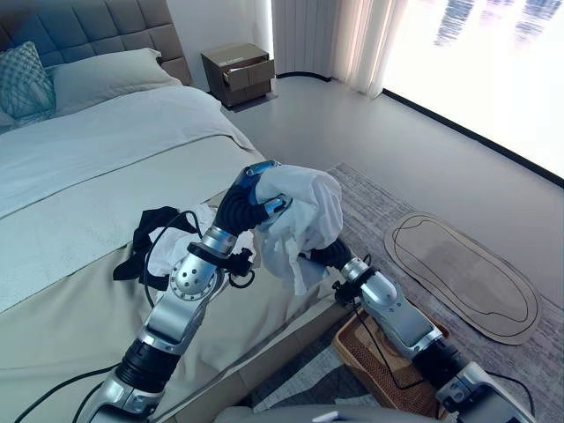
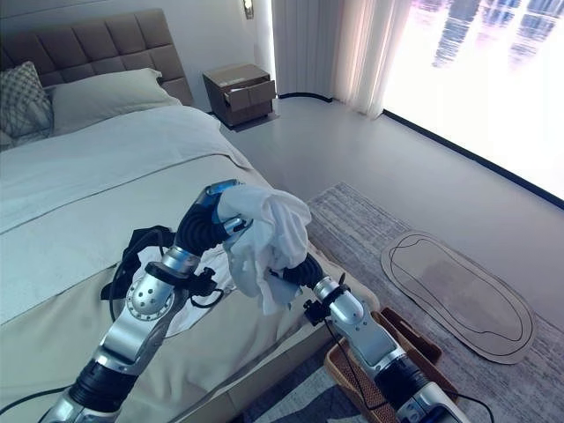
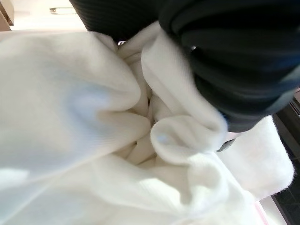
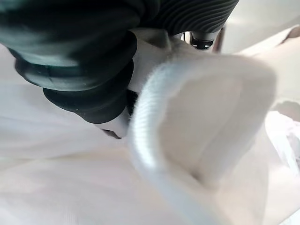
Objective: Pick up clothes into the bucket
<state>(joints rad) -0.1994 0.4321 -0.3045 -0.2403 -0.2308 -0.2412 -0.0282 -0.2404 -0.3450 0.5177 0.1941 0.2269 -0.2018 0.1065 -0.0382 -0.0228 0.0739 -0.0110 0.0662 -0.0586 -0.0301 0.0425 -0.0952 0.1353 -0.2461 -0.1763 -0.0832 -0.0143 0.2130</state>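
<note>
Wicker basket [image 1: 370, 366] on a grey rug [image 1: 493, 370], lower right. Centre frame: both hands buried in a white garment [image 1: 300, 220] lifted over the bed [image 1: 79, 220] edge; finger state can't tell. Black garment [image 1: 145, 236] on the bedspread left. Nightstand [image 1: 236, 74], curtain [image 1: 326, 35] top.

bed [image 1: 79, 167] | pillows [image 1: 97, 77] at headboard | nightstand [image 1: 238, 74] by curtain [image 1: 335, 40] | rug [image 1: 467, 273] on floor
</note>
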